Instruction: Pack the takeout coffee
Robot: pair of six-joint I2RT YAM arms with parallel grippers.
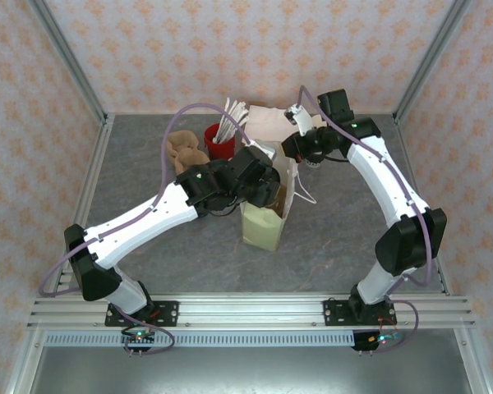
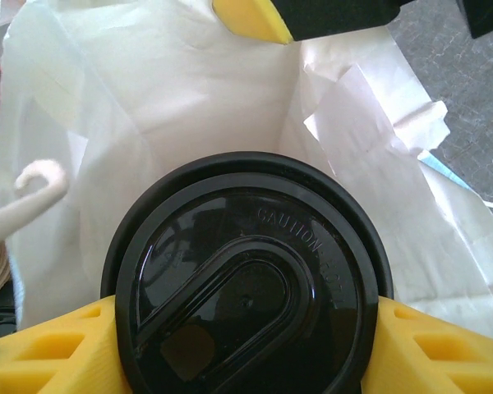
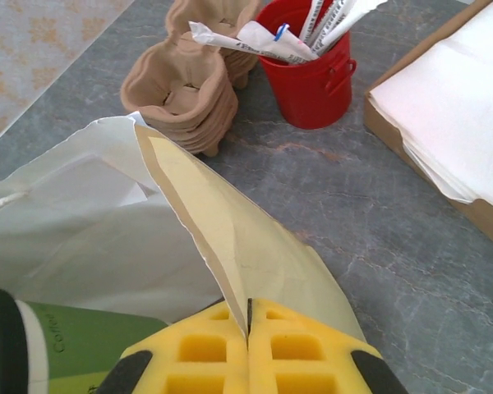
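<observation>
The takeout coffee (image 2: pixel 246 304) shows its black lid from above, held between the yellow fingers (image 2: pixel 57 353) of my left gripper (image 2: pixel 246 345), which is closing on the cup. Its green side (image 3: pixel 82 345) appears in the right wrist view. It hangs over the open mouth of the pale paper bag (image 1: pixel 267 217), whose white inside (image 2: pixel 172 107) lies just beyond the lid. My right gripper (image 3: pixel 248 328) is shut on the bag's rim (image 3: pixel 205 222), pinching the paper edge and holding the mouth open. From above, my left gripper (image 1: pixel 259 176) hovers over the bag and my right gripper (image 1: pixel 296 148) sits at its far right edge.
A red bucket (image 3: pixel 308 78) of wrapped straws and a stack of brown pulp cup carriers (image 3: pixel 181 94) stand behind the bag. A cardboard tray of white napkins (image 3: pixel 452 123) lies at the back right. The grey table (image 1: pixel 189 246) has free room in front.
</observation>
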